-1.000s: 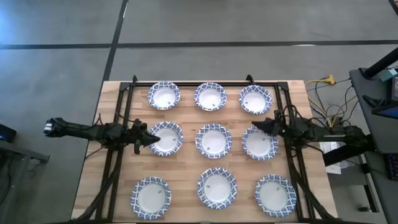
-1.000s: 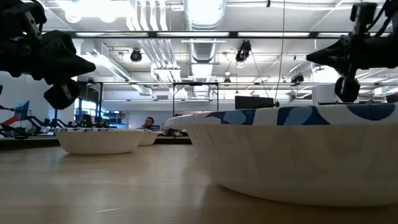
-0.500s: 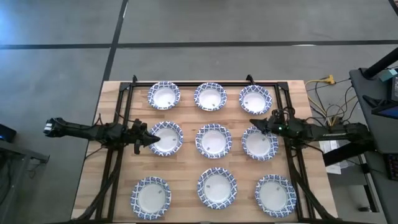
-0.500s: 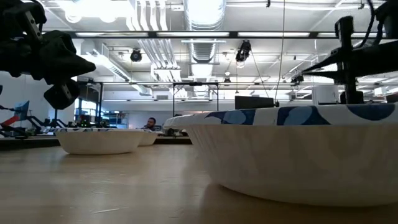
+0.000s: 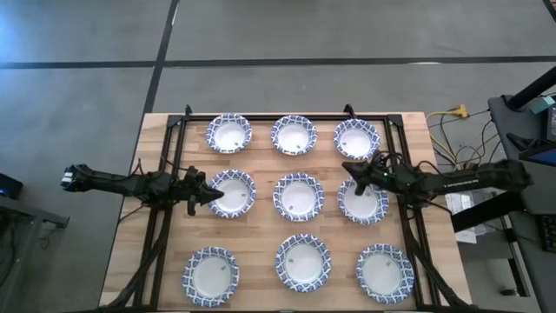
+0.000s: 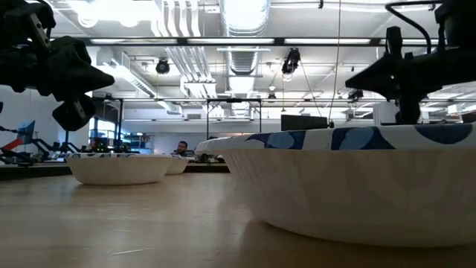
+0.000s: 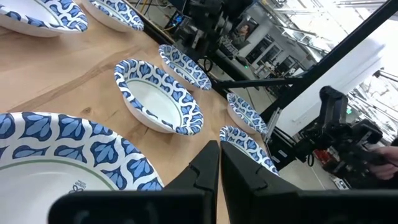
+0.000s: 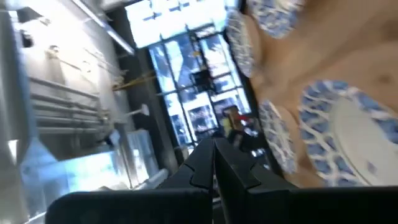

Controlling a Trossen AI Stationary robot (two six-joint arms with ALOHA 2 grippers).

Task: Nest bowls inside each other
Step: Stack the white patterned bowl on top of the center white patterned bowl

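So far nothing is nested: I count nine bowls (image 5: 298, 196) lying apart in three rows on the table (image 5: 261, 235). My left gripper (image 5: 211, 195), fingers together, hangs over the middle-left bowl; my right gripper (image 5: 349, 168), also closed and empty, between the back-right and middle-right bowls.

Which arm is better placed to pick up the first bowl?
Left, probably. The left gripper, fingers shut, sits at the rim of the middle-left bowl. The right gripper, also shut, is between two bowls, over neither rim.
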